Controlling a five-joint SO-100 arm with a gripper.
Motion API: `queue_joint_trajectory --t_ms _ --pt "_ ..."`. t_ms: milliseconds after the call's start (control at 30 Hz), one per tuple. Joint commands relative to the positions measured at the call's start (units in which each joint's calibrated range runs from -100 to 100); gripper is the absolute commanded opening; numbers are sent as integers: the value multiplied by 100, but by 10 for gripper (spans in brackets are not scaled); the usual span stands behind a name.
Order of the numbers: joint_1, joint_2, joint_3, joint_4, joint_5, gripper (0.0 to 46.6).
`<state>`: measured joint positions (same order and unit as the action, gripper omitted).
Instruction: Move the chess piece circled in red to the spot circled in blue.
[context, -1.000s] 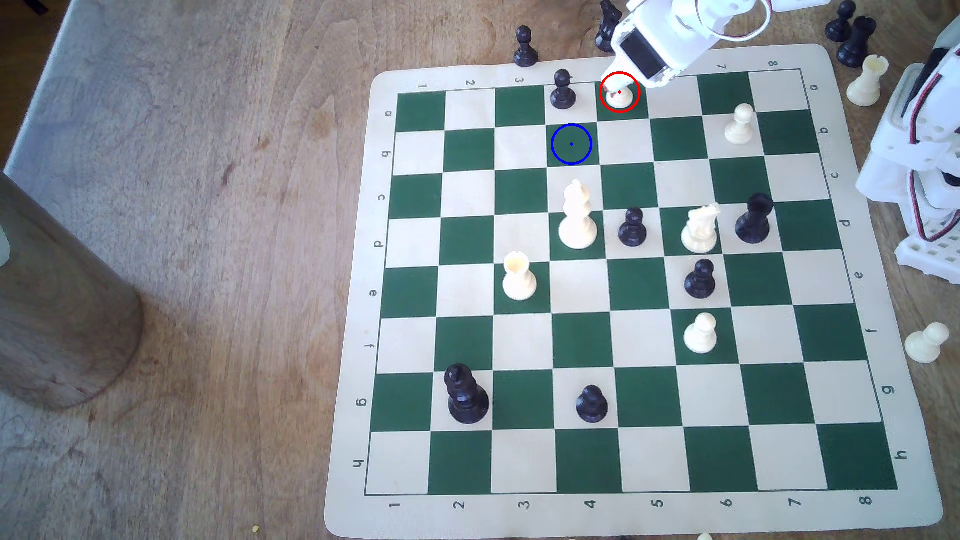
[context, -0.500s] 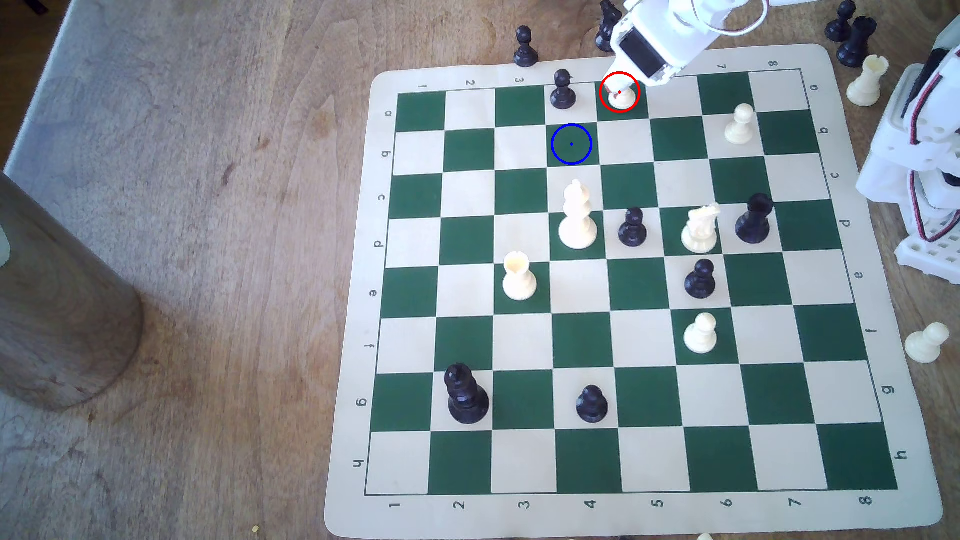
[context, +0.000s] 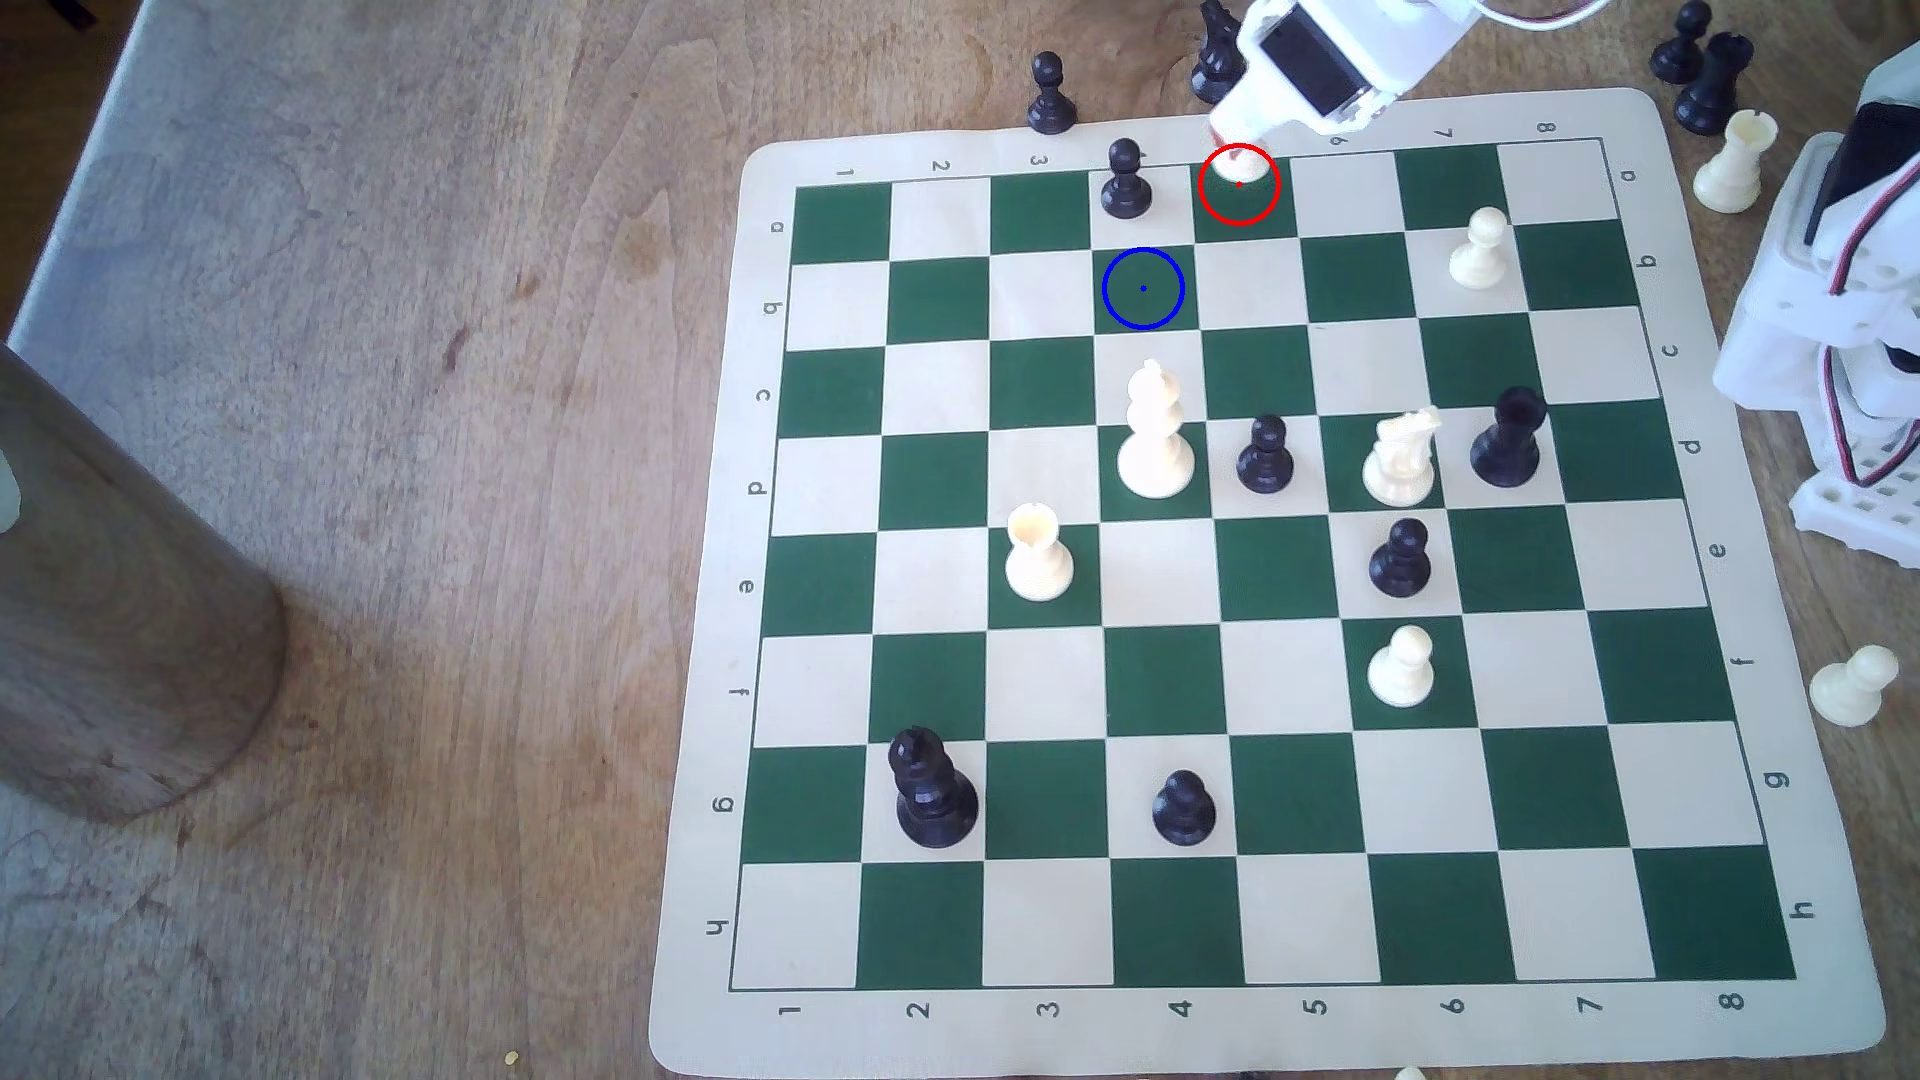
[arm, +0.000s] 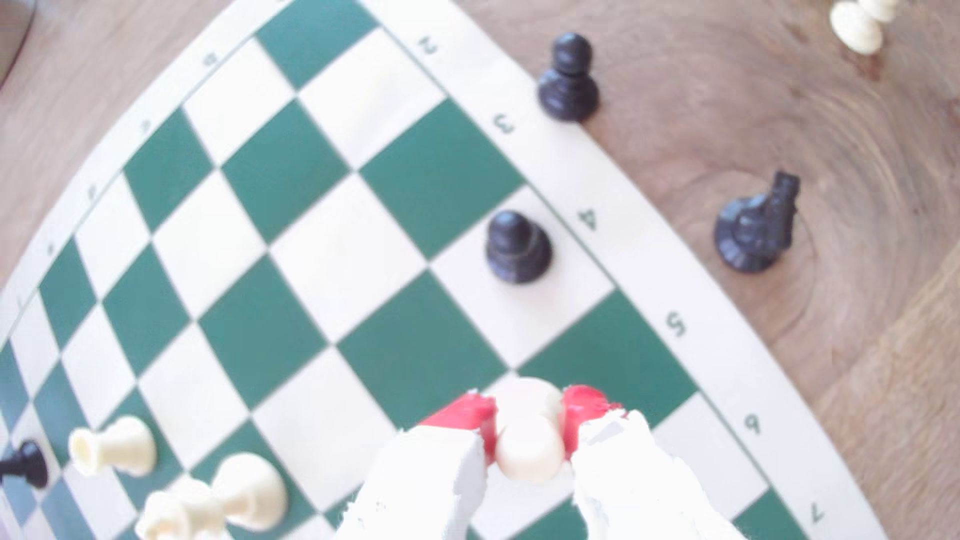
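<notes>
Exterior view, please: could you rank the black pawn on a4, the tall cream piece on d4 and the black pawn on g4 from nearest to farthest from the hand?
1. black pawn on a4, just to the exterior view's left of the hand.
2. tall cream piece on d4, mid-board.
3. black pawn on g4, near the board's lower edge.

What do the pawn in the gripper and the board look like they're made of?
The pawn: smooth cream plastic, probably, with a soft sheen on its rounded surfaces. The board: seemingly a thin flexible mat, vinyl or similar, with rounded corners, lying flat and matte.
</notes>
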<state>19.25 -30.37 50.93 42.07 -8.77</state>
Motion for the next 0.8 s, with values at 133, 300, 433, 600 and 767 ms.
queue_joint_trajectory --t_ms 133,300,433,600,767 --pt "-302 669 -1321 -30 -127 4" --pt "-388 1195 -1711 -71 -122 4" --pt "-521 1467 -1883 -112 -103 4" --pt "-591 1866 -2083 -153 -117 4" --pt "-607 2171 -2101 -235 -93 4"
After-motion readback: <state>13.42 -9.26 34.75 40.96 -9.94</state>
